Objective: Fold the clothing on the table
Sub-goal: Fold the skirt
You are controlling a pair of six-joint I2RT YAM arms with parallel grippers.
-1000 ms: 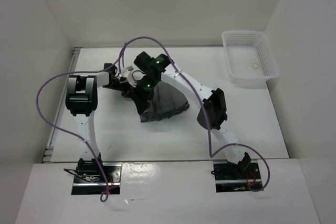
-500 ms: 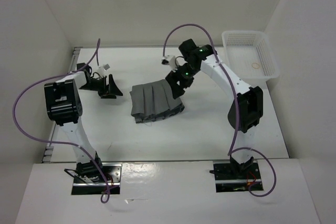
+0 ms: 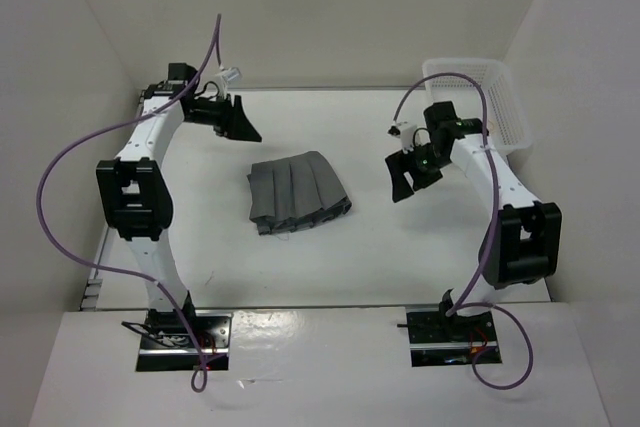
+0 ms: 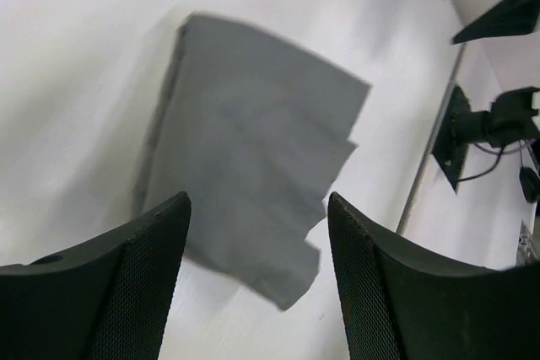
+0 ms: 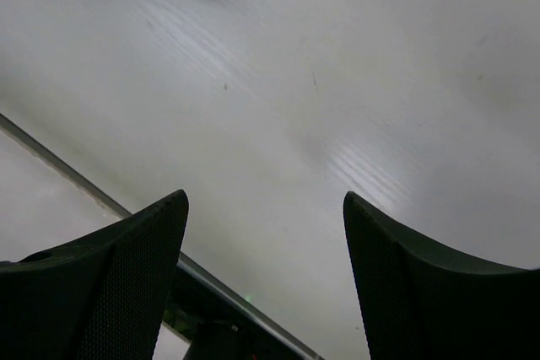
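1 skirt (image 3: 297,192), 1 basket (image 3: 470,64), 1 table (image 3: 400,257), 2 tools: left tool (image 3: 240,130), right tool (image 3: 398,175).

Surface: large flat matte white rectangular table (image 3: 400,247), enclosed by white walls (image 3: 60,67). A metal rail (image 3: 92,292) runs along its left edge.

Item 1: plain mid-grey pleated fabric skirt (image 3: 296,192), lying flat near the table's centre as a compact folded bundle. The pleat lines run roughly front to back. In the left wrist view the skirt (image 4: 253,174) shows a stepped, layered lower edge.

Item 2: white plastic mesh basket (image 3: 462,65), at the far right corner, well apart from the skirt.
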